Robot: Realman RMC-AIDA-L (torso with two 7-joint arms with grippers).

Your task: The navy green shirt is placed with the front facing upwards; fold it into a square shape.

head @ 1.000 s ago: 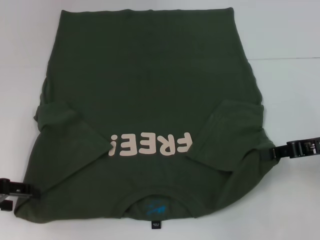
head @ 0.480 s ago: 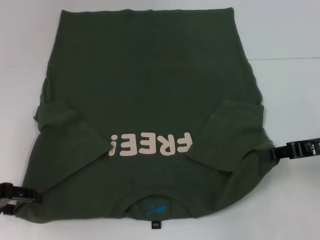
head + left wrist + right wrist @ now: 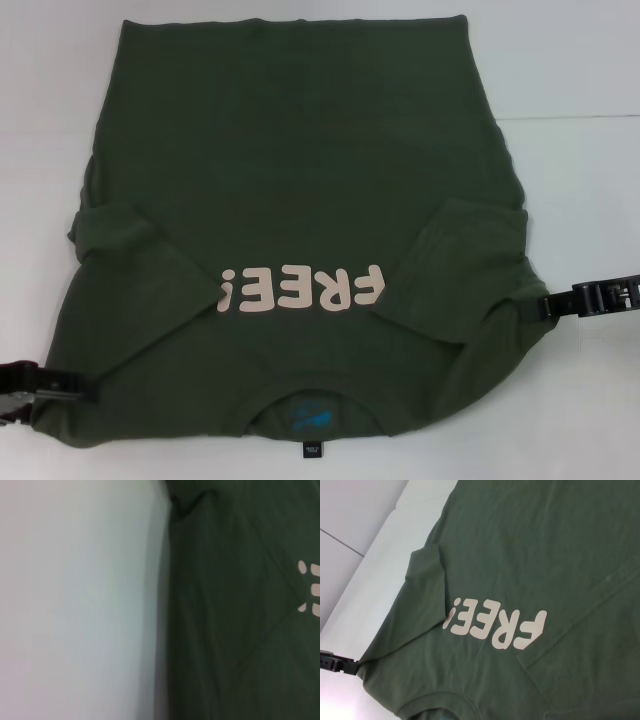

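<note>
Looking at the head view, the big dark olive-green cotton T-shirt (image 3: pixel 300 200) lies flat and face up on the white tabletop (image 3: pixel 580 60), filling most of the frame. Its collar sits at the bottom centre and the hem runs along the top. The pale pink "FREE!" lettering (image 3: pixel 300 290) reads upside down from here, and both short sleeves are already tucked in over the chest, one at centre left, one at centre right.

The left gripper (image 3: pixel 45 382) is at the lower left edge of the frame, right at the shirt's shoulder corner. The right gripper (image 3: pixel 585 300) is at the right edge, touching the shirt's side just below the folded sleeve. The left claw has no cloth pinched, but honestly I can't tell how far either claw is open or whether the right has cloth pinched. The fingertips sit right at the fabric edge and the wrist views don't show the arms' own fingers.

My guess is the step in hand is getting a grip on the collar-end corners, to fold that end up toward the hem. To do it well:
- catch all layers at the edge, not just the top one
- get both sides matched up first, since the right gripper sits higher in the frame
- lift evenly so the tucked sleeves don't flop back out
- land edge on edge so it ends up square
</note>
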